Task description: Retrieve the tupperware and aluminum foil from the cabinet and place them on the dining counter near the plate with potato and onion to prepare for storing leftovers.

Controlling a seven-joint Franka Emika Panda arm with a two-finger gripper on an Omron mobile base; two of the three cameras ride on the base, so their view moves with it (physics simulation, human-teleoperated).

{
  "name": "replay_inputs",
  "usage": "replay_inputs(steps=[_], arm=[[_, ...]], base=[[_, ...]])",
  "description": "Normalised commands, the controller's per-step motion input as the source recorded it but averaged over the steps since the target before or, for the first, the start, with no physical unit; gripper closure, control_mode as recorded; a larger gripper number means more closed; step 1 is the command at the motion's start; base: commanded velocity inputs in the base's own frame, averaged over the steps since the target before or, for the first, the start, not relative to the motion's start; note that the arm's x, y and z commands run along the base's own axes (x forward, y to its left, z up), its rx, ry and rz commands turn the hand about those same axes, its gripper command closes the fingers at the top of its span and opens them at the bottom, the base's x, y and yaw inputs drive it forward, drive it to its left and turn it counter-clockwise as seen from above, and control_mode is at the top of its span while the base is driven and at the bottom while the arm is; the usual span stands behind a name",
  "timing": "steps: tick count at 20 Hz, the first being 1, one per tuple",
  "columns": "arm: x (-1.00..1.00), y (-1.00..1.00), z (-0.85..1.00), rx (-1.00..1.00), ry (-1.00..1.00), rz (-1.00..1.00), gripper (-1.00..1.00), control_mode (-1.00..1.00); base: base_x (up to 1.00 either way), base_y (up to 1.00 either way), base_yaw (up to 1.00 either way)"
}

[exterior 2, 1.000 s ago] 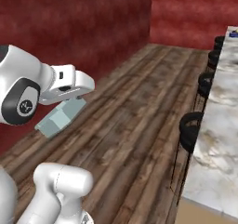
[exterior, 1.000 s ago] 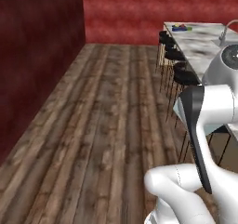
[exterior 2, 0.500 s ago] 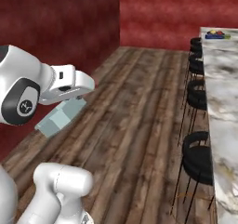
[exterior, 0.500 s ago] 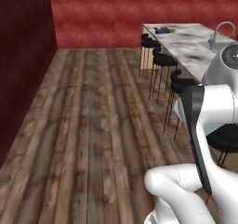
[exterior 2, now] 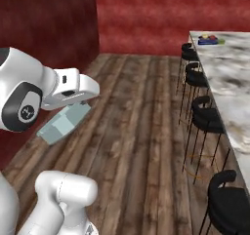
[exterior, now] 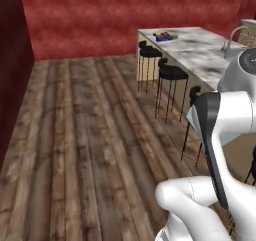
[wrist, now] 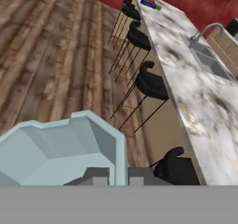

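Tupperware is carried at the tool, tub hanging under the hand over the wood floor; in the hand view both dark fingertips sit at its near rim, so the tool looks closed on that wall, though the pinch itself is partly cut off by the frame edge. Tub shows tilted in the right base view, well apart from the dining tabletop. Change since the earlier pictures: whole scene has swung, the island has come nearer and more central in both base views, so the base is turning and driving toward it; arm pose and tub unchanged. The plate with the food, small and blurry, sits at the far end of the tabletop. Black stools line the near edge. Transport step, tub roughly halfway; foil already on the tabletop by the plate, by my judgement
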Motion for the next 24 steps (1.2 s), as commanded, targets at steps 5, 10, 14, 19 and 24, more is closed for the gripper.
replay_inputs(steps=[5,10,14,19,24], arm=[[0.0,0.0,0.0,0.0,0.0,0.0,1.0,1.0],[0.0,0.0,0.0,0.0,0.0,0.0,1.0,1.0],[0.0,0.0,0.0,0.0,0.0,0.0,1.0,1.0],[0.0,0.0,0.0,0.0,0.0,0.0,1.0,1.0],[0.0,0.0,0.0,0.0,0.0,0.0,1.0,1.0]], base=[[1.0,0.52,-0.29],[1.0,0.5,-0.28],[1.0,0.57,-0.26],[1.0,0.54,-0.22],[1.0,0.55,-0.2]])
